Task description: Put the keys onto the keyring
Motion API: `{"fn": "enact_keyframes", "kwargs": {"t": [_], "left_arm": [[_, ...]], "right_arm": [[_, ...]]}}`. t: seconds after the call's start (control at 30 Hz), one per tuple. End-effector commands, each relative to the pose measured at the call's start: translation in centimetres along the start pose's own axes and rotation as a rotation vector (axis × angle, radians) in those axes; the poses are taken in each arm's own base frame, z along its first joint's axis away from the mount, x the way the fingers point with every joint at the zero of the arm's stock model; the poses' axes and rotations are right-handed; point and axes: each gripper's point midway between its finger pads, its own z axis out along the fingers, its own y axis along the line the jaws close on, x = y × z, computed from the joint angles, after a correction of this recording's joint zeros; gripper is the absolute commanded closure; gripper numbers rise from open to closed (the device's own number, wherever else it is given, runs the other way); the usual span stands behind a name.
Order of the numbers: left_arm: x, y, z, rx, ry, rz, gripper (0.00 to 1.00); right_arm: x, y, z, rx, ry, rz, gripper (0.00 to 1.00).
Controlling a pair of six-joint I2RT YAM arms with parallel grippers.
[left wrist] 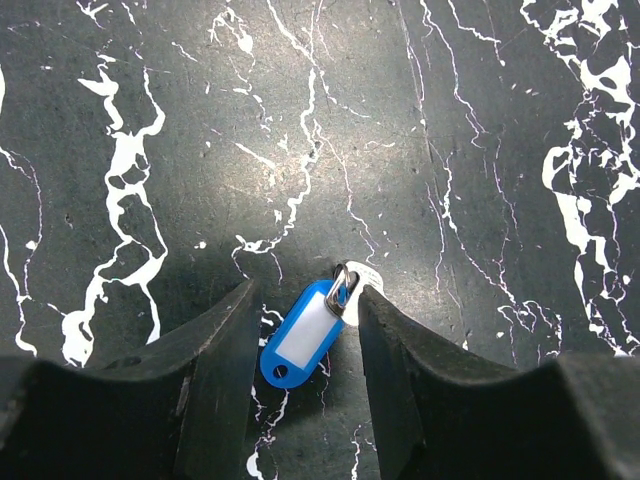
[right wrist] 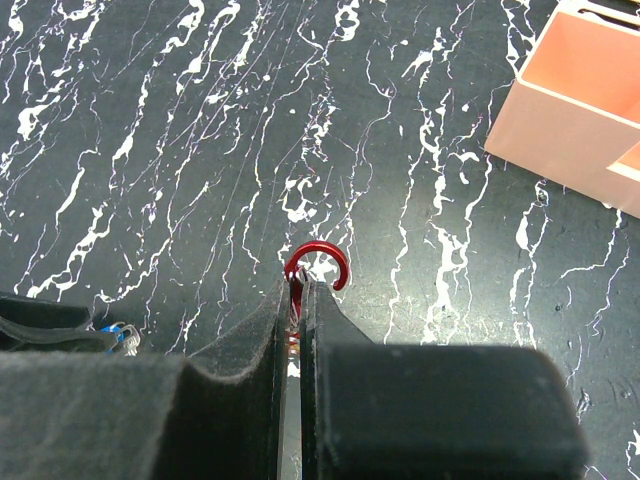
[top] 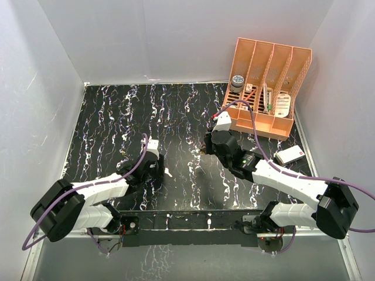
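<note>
Down low over the black marbled table [top: 117, 117] with the left gripper [left wrist: 305, 290], jaws parted and set to either side of a blue key tag [left wrist: 305, 338], not clamped on it. Lying flat on the table between the two black fingers [left wrist: 210, 380], tilted across the gap, white label strip up, small silver ring [left wrist: 343, 290] at its far end just beside the right-hand finger; too close there to tell touching from apart, with a sliver of table showing on the other side. Over to the right gripper [right wrist: 298, 295]: clenched tight on the keyring [right wrist: 315, 247], pinched between the fingertips with its red curved end poking out beyond them, an open hook shape against the table. Held well above the surface. In the overhead view, both grippers near the middle of the table, near each other but apart, the right one nearer the orange slotted rack [top: 266, 88] at the far right corner; beside that arm, a small white box [top: 290, 155] on the table
</note>
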Motion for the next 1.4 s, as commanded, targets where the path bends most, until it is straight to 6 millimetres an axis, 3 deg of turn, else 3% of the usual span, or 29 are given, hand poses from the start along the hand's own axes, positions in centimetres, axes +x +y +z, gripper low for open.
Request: {"fn": "enact_keyframes", "kwargs": {"t": [0.0, 0.77, 1.07, 1.23, 1.37], "left_arm": [[-1.66, -0.79, 0.21, 0.005, -0.040, 0.005, 0.59], [-1.31, -0.99, 0.68, 0.011, -0.035, 0.020, 0.75], [-1.18, -1.10, 0.73, 0.018, -0.031, 0.022, 0.86], [-1.18, -1.25, 0.75, 0.026, -0.032, 0.024, 0.99], [-1.48, -1.44, 0.64, 0.041, -0.047, 0.032, 1.00]], "right_arm": [[-2.02, 0.37, -0.17, -0.005, -0.066, 0.036, 1.00], [-1.97, 0.40, -0.02, -0.003, -0.065, 0.034, 1.00], [-2.01, 0.40, -0.05, -0.003, -0.066, 0.033, 1.00], [-1.95, 0.40, -0.05, -0.004, -0.064, 0.032, 1.00], [-1.85, 0.57, -0.04, -0.015, -0.060, 0.028, 1.00]]}}
